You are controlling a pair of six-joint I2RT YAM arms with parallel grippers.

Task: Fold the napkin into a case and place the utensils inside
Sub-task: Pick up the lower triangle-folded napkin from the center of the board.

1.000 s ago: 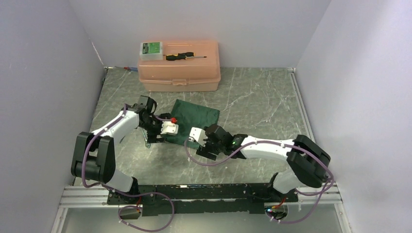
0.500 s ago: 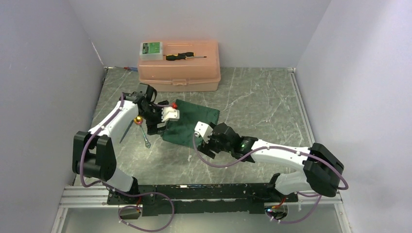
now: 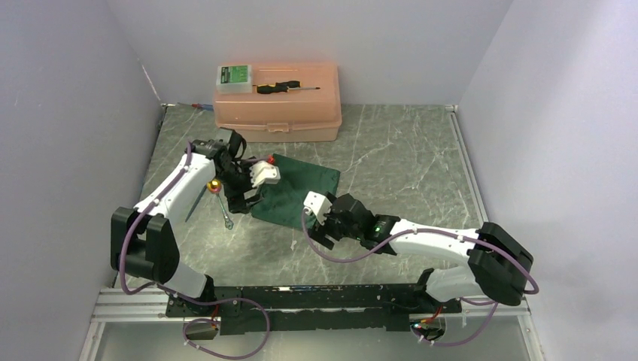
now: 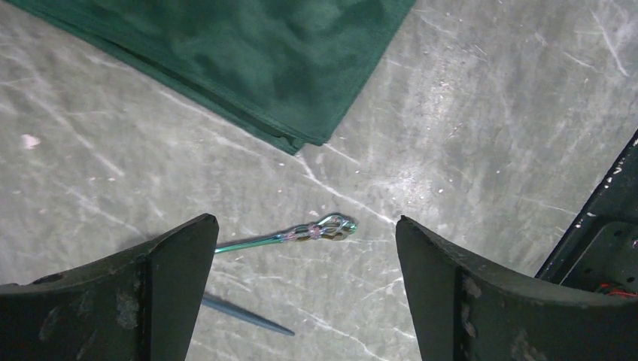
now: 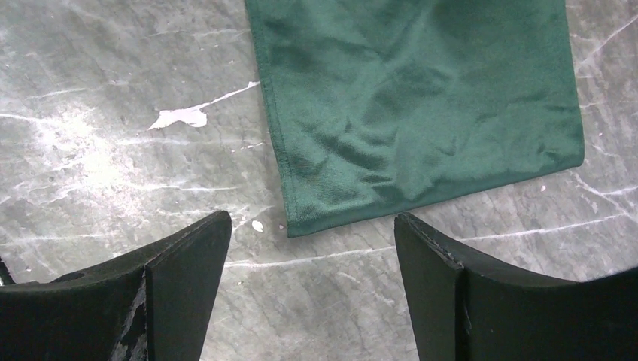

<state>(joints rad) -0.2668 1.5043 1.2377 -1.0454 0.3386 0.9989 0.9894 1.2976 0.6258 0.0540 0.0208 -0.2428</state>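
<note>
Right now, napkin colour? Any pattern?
The napkin is plain dark green, no pattern. It shows best in the right wrist view.

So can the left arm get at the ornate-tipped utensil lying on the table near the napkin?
Probably yes: the left gripper hangs open above the utensil, which lies bare on the table, clear of the napkin corner.

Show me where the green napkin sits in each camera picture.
Top view: napkin near the picture's centre, lying flat.
Left wrist view: napkin along the top, one corner pointing down.
Right wrist view: napkin fills the upper right.
Shared landmark: the grey veined table under it.
</note>
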